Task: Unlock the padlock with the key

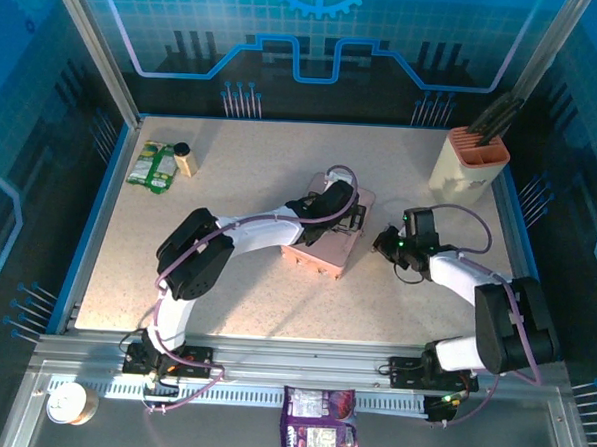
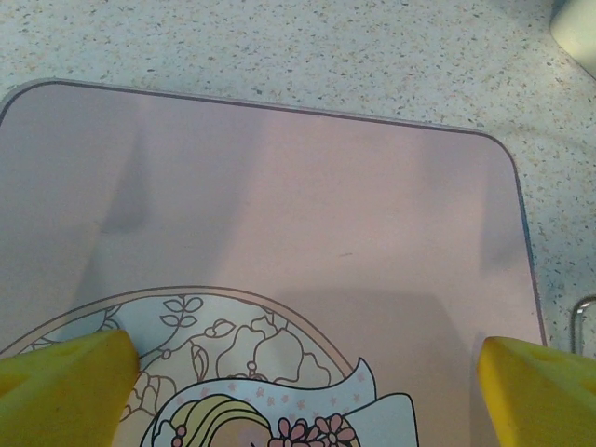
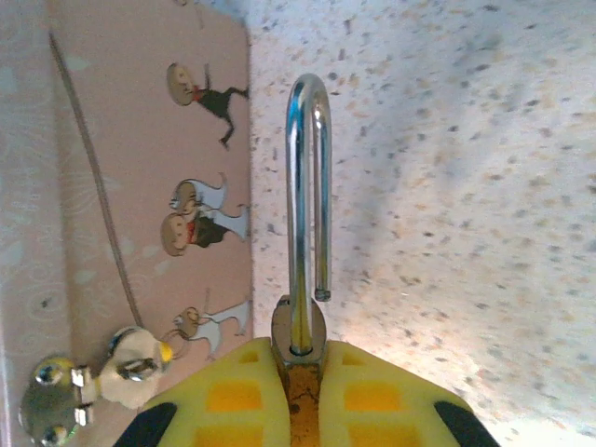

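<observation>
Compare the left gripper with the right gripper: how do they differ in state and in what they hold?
The left gripper stands wide open; the right gripper is shut. The left gripper holds nothing and sits over the pink tin's lid; the right gripper clamps the padlock, whose silvery shackle sticks out with one end free. Both have yellow fingers.

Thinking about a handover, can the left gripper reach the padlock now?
Probably yes: the left gripper is open over the tin, and the padlock sticks out of the right gripper alongside.
</observation>
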Robot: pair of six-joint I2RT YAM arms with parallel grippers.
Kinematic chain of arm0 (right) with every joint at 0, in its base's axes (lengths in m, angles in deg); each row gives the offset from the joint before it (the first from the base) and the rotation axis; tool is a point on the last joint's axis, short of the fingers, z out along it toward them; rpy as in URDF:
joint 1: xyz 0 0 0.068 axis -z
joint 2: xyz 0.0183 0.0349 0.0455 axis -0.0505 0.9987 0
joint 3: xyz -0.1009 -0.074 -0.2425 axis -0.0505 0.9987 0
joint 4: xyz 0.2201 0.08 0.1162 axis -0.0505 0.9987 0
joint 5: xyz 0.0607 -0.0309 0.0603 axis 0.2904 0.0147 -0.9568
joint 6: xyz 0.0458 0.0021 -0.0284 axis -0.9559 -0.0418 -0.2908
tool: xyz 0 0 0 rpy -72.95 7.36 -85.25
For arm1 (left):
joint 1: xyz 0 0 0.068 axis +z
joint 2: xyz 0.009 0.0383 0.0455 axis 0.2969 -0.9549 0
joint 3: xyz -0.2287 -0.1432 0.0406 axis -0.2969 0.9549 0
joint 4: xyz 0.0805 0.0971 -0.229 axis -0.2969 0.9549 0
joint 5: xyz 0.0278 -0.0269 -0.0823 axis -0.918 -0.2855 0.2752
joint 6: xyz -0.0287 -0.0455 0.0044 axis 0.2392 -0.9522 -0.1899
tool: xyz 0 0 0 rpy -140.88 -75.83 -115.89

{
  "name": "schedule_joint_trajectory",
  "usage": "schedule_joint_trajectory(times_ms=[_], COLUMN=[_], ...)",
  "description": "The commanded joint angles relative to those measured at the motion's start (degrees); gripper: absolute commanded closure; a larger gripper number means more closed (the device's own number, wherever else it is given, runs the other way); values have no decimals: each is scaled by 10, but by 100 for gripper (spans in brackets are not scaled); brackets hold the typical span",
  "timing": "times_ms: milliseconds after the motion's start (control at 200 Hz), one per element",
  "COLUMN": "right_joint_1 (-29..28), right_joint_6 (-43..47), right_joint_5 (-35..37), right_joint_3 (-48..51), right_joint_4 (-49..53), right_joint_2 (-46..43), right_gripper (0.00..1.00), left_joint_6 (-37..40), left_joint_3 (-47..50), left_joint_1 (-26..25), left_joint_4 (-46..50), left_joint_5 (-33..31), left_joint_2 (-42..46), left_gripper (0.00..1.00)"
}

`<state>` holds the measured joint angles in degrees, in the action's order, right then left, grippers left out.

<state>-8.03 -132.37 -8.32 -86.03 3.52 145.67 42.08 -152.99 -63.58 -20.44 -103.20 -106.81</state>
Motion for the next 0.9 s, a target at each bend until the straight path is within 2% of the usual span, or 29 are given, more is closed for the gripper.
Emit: schedule_joint_trajectory(times_ms=[0, 210, 350, 665, 895], right_joint_1=[22, 25, 13, -13, -17], right_joint_6=[34, 69, 109, 129, 130], right_joint_5=[-8, -54, -70, -90, -104], right_joint_3=[2, 15, 9, 43, 20], right_joint_4=[38, 111, 181, 213, 212], right_joint_2=[-35, -64, -92, -108, -45], right_gripper=[100, 100, 100, 100, 100], left_joint_6=[-25, -36, -43, -57, -76], left_joint_3=[41, 73, 132, 359, 457], left_joint_1=[15, 41, 64, 102, 122], left_joint_4=[123, 107, 84, 14, -30], left_joint_5=[15, 85, 92, 49, 46], left_joint_2=[6, 108, 210, 449, 543], left_gripper=[2, 1, 1, 1, 1])
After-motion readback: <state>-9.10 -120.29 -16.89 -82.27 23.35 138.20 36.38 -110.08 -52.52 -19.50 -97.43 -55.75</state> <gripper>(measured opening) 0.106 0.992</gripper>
